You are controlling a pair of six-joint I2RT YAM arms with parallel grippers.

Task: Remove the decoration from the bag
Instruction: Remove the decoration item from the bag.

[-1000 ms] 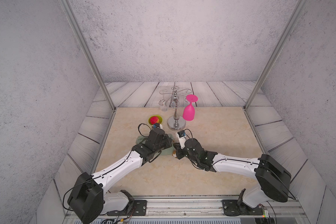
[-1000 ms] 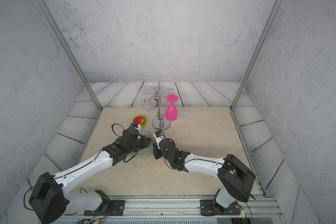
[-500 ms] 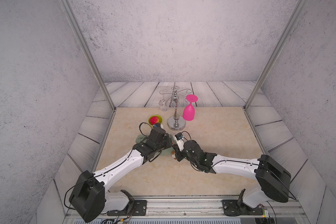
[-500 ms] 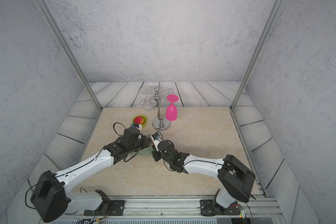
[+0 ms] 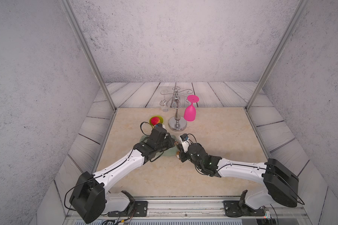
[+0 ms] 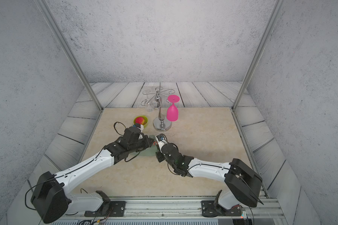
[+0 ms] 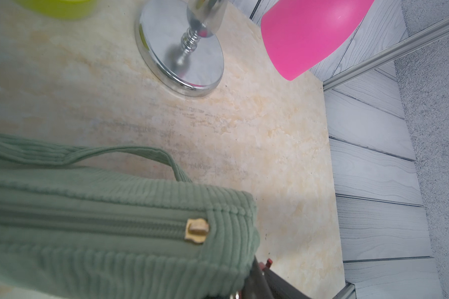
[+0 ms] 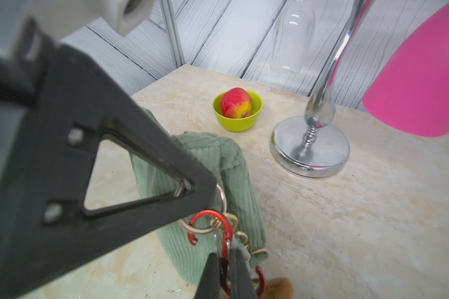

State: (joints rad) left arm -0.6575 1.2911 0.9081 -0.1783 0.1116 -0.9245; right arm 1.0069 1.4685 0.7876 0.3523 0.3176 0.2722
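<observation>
The sage-green corduroy zip pouch [image 8: 231,168] lies mid-table, at 7 o'clock from the chrome glass-stand base [image 8: 309,152]. In both top views its long axis runs about 10 to 4 o'clock, ring end at 4. The left gripper [image 8: 200,191] is pinched closed on the pouch's metal ring [image 8: 222,199]. The right gripper [image 8: 224,269] is clamped tight on the red carabiner clasp [image 8: 207,213], which is hooked on that ring. The plush charm [image 8: 280,287] is cut off at the frame edge, only a brown tuft showing. From above, the arms hide most of the pouch.
</observation>
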